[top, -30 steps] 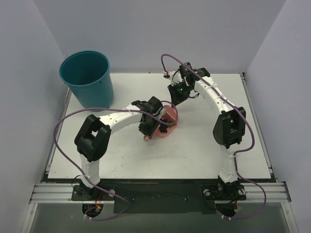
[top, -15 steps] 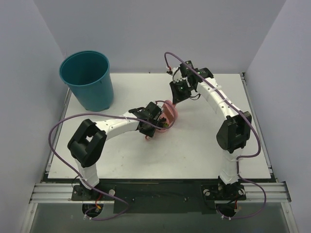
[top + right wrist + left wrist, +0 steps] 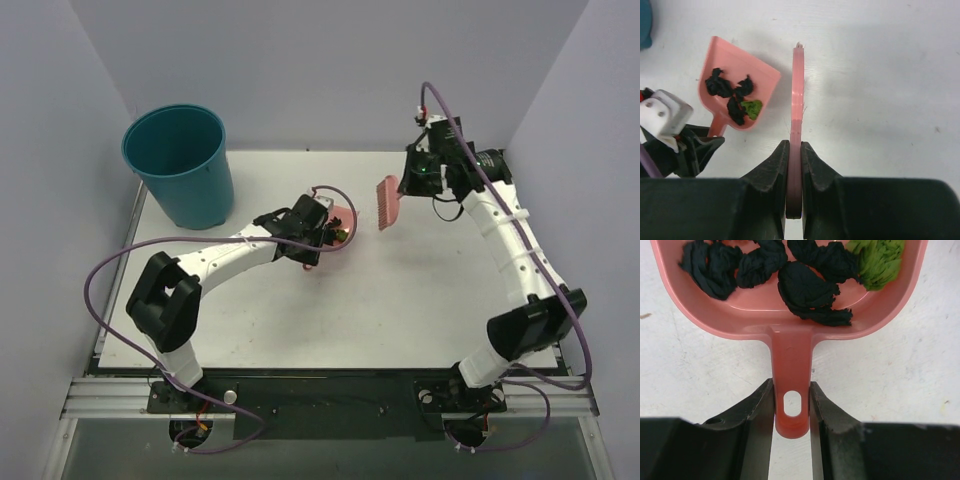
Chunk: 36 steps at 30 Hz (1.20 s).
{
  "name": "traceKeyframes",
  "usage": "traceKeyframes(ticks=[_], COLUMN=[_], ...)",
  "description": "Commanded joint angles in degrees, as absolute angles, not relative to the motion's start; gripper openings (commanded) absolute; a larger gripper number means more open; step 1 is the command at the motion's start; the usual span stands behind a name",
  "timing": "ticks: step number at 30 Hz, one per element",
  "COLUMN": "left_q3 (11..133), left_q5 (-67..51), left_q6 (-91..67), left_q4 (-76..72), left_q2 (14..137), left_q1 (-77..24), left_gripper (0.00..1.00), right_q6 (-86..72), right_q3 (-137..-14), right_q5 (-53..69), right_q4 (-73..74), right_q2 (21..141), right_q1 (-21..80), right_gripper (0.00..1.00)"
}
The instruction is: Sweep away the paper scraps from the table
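Note:
The paper scraps [image 3: 807, 290], several black wads and one green one, lie inside the pink dustpan [image 3: 735, 315]. My left gripper [image 3: 792, 401] is shut on the dustpan's handle, which sits between both fingers. In the top view the dustpan [image 3: 344, 216] is held above the table [image 3: 400, 310] near its middle, with my left gripper [image 3: 318, 238] in front of it. My right gripper [image 3: 415, 182] is shut on the pink brush [image 3: 388, 202], held apart to the right of the pan. The right wrist view shows the brush [image 3: 797, 95] edge-on and the dustpan [image 3: 760, 75] with the scraps [image 3: 735, 102] to its left.
A teal bucket [image 3: 180, 165] stands at the table's back left corner. Pale walls close in the back and both sides. Purple cables loop off both arms.
My right arm has swung the brush away from the dustpan, to the right and back. My left arm has carried the dustpan a little toward the back.

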<state>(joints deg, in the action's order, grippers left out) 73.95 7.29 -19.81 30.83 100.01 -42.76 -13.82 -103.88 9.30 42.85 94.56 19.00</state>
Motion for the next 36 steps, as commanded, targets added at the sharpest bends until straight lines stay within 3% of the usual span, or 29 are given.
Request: traceKeyframes(ticks=[1,8,23,29,36], left_q3=[81.02,90.95,118.46,118.75,106.20], left_q5=[7.91,4.05,-13.34,-22.05,-34.52], left_q6=[-23.29,-26.54,-31.28,-35.94,-47.97], left_q4=[33.74,38.76,43.33,40.09,24.80], left_q2=[95.89,94.04,99.22,99.41,95.89], left_q1=[-40.78,-36.13,-18.91,-10.55,-0.36], left_gripper=[0.00,0.00,0.00,0.00,0.00], right_q6=[-22.23,-25.49,-27.42,-27.68,-27.77], right_q3=[-96.53,-80.97,-70.23,-69.52,-69.35], right_q5=[1.15,-1.93,3.25,3.25,2.99], right_q4=[39.03,32.35,28.21,27.78,27.51], right_q2=[85.18,75.94,74.97,75.41,75.85], right_q1=[17.05,16.88,18.46,19.60,20.48], right_gripper=[0.00,0.00,0.00,0.00,0.00])
